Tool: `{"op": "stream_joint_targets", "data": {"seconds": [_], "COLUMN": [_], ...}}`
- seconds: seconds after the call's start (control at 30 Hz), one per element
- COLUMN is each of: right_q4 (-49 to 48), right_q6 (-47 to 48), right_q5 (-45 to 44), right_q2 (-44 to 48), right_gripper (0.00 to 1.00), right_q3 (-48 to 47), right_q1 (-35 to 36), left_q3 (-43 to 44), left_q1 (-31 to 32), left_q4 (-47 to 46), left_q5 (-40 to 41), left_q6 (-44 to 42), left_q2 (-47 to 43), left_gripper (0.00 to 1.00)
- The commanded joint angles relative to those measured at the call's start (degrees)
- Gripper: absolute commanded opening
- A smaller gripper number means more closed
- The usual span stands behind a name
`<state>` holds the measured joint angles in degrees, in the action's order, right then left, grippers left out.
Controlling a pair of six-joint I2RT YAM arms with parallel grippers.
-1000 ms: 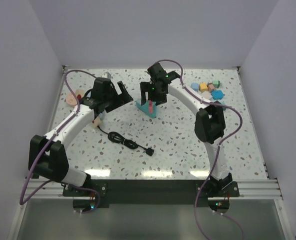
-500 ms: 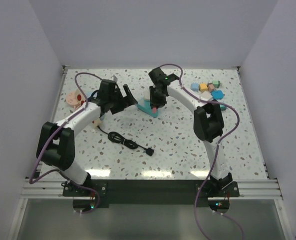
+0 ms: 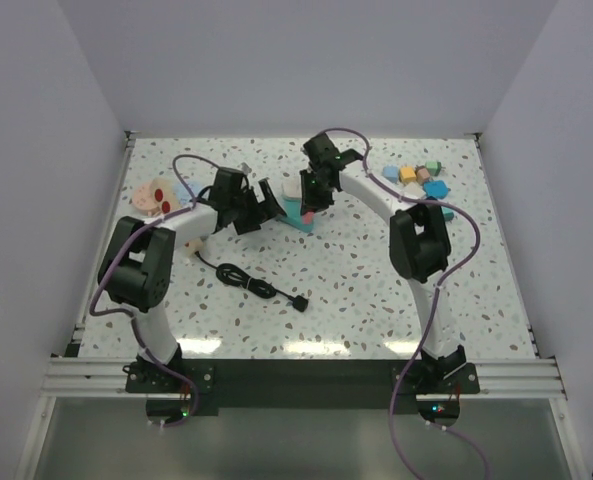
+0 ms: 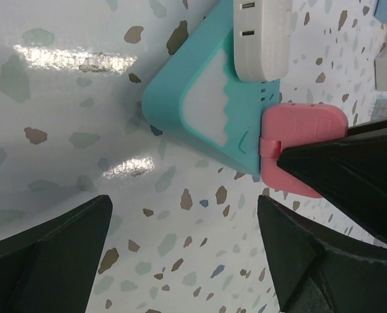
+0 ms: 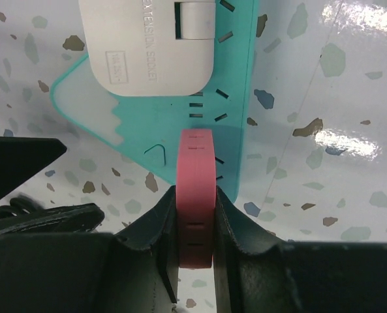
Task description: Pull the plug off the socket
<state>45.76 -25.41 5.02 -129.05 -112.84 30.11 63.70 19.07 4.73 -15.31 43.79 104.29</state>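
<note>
two arms: left arm (image 3: pixel 141 265), right arm (image 3: pixel 419 245). two hands: left hand (image 3: pixel 259 207), right hand (image 5: pixel 196 225). one teal triangular block (image 4: pixel 193 111). one pink plug (image 5: pixel 196 176). one white adapter (image 5: pixel 155 45). one black cable (image 3: pixel 244 279), centre-left of top view. one pale wooden strip (image 3: pixel 157 196), upper left, partly hidden. coloured blocks (image 3: pixel 422 179), upper right: roughly six, exact count unclear.

Robot lab — white-walled booth (image 3: pixel 36 150), speckled table (image 3: pixel 356 290)
</note>
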Motion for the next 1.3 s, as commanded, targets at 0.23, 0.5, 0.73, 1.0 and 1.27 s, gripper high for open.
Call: {"op": "stream_joint_targets", "data": {"seconds": [0.23,0.5,0.73,1.0,1.27], "right_q4": [-7.85,-26.66,-30.38,-40.1,-49.36], "right_q6": [-4.37,-25.99,-31.46,-37.77,-44.55], "right_q5": [9.47,17.48,17.04,21.52,24.07], "right_q2": [3.8,13.11,16.82,18.66,19.98], "right_gripper": [0.0,0.0,0.0,0.0,0.0], "right_q3": [8.5,25.71,29.87,36.97,42.79], "right_q1": [-0.66,-1.1,-1.1,-1.1,-0.84], "left_q3": [0.37,-3.06,-7.88,-12.46,-12.11], "left_q1": [2.81,3.17,3.34,3.34,3.52], "left_q4": [-13.33,-9.31,-11.13,-27.22,-31.09], "left_q5": [-1.12,7.12,8.37,4.07,4.76], "left_q6": [4.71,10.17,14.12,20.35,25.29], "left_q2": [2.67,-0.57,-1.72,-0.05,-0.93], "left_gripper": [1.0,1.0,0.97,0.83,0.61]}}
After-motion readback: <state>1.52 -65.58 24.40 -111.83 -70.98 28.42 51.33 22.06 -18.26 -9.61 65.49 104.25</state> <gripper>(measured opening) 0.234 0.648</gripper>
